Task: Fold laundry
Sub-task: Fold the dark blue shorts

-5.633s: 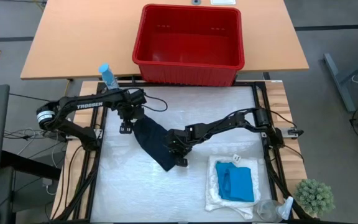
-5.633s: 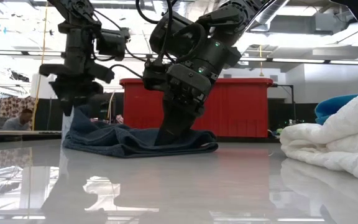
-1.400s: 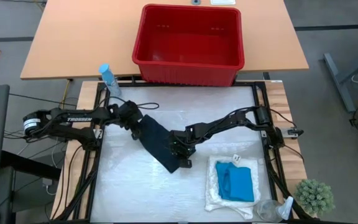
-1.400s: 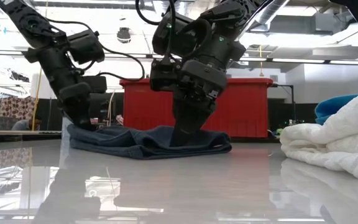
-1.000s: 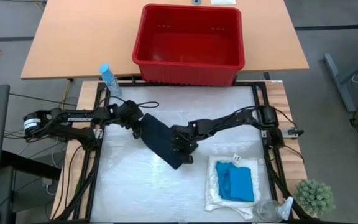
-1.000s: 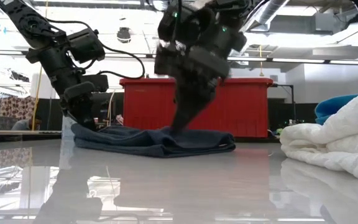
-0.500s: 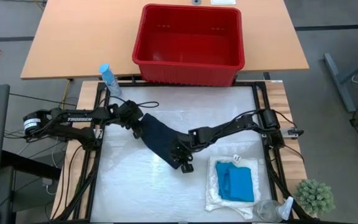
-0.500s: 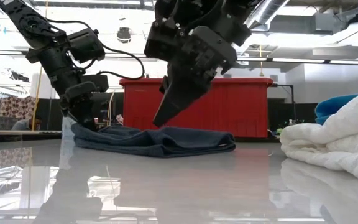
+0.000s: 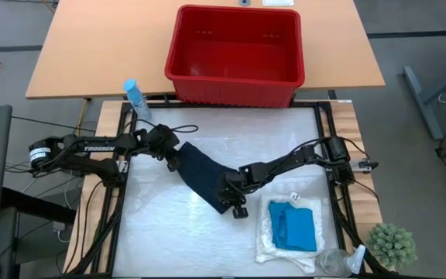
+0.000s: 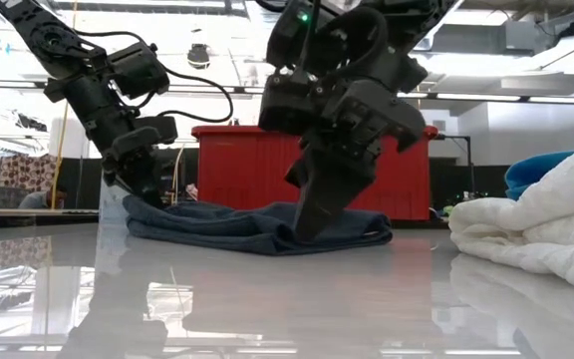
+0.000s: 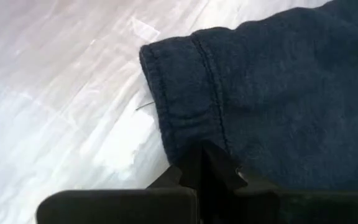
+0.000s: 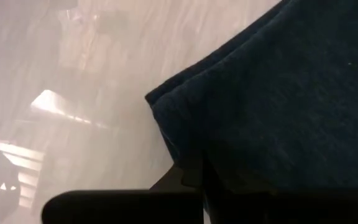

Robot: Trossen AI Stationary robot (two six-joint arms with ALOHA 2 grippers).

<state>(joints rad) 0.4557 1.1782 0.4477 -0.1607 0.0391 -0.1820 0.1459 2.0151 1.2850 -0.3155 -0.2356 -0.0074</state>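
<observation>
The dark navy garment (image 9: 204, 177) lies folded as a slanting strip on the white table top (image 9: 169, 232). My left gripper (image 9: 173, 160) is shut at the strip's far left end. At its near right end stands my right gripper (image 9: 236, 204), also shut. Near the table's right front corner the cream-white cloth (image 9: 265, 236) lies folded, and the folded turquoise garment (image 9: 294, 230) rests on top of it. My left gripper sets its shut fingertips (image 11: 205, 160) on the stitched hem (image 11: 194, 124) at the garment's far left end, slanting down from the table's left. The hem lies flat on the table. Whether a layer is caught between the tips, I cannot tell. My right gripper presses its shut fingertips (image 12: 194, 175) down on the folded near corner (image 12: 179, 134) of the garment, slanting down from the table's right. The corner lies on the table (image 10: 297, 231).
A red plastic basket (image 9: 235, 54) stands on the wooden table beyond the far edge. A blue-capped bottle (image 9: 134, 97) stands at the far left corner, a small plant (image 9: 393, 244) and a clear bottle (image 9: 339, 262) at the near right. Bare table top lies at the near left.
My right gripper has lifted off the garment's near end, gone toward the near right edge and come down on the garment's near corner, shut throughout. The garment's near end has slid a little toward the right; its far end stays under my left gripper.
</observation>
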